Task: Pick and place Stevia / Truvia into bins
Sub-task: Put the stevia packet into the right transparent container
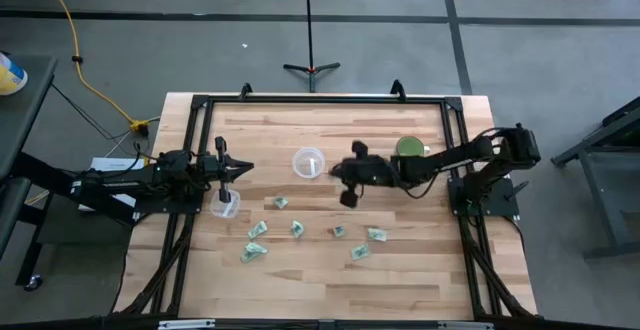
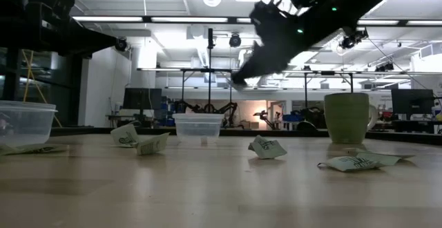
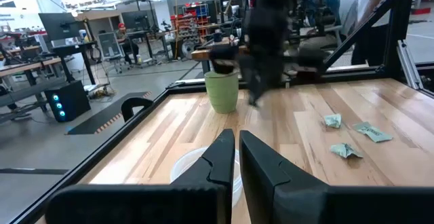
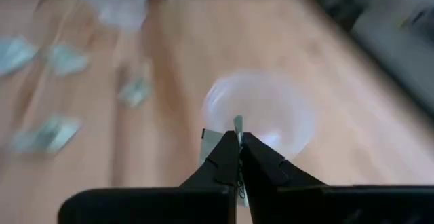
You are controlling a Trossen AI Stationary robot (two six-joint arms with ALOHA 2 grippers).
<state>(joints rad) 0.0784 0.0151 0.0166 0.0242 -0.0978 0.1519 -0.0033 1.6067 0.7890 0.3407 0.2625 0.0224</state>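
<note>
The right gripper (image 1: 340, 173) hangs above the middle of the table (image 1: 330, 280), reached in from the right side, and in its own wrist view its two fingers (image 4: 261, 161) are pressed together on a sachet (image 4: 215, 142) — a pale slip of paper sticks up and out between the tips. Just ahead of those tips, and lower down, sits one clear cup (image 4: 259, 112); in the high view this is the cup (image 1: 308, 162) near the table's centre, immediately to the left of the gripper. The held sachet is therefore close to that cup's rim but not inside it.

The left gripper (image 1: 243, 170) waits at the left side of the table, its fingers (image 3: 220, 157) nearly closed with only a thin slit between them and nothing held. The second clear cup (image 1: 225, 205) stands just in front of it; whether it holds anything cannot be told.

The loose sachets (image 1: 298, 228) lie scattered on the wood in front of both cups — seven can be counted from above, spread from the left cup's side across to one (image 1: 377, 234) below the right arm. All are well apart from the right gripper.

A solid green cup (image 1: 408, 148) stands beside the right arm, partly hidden by it.
</note>
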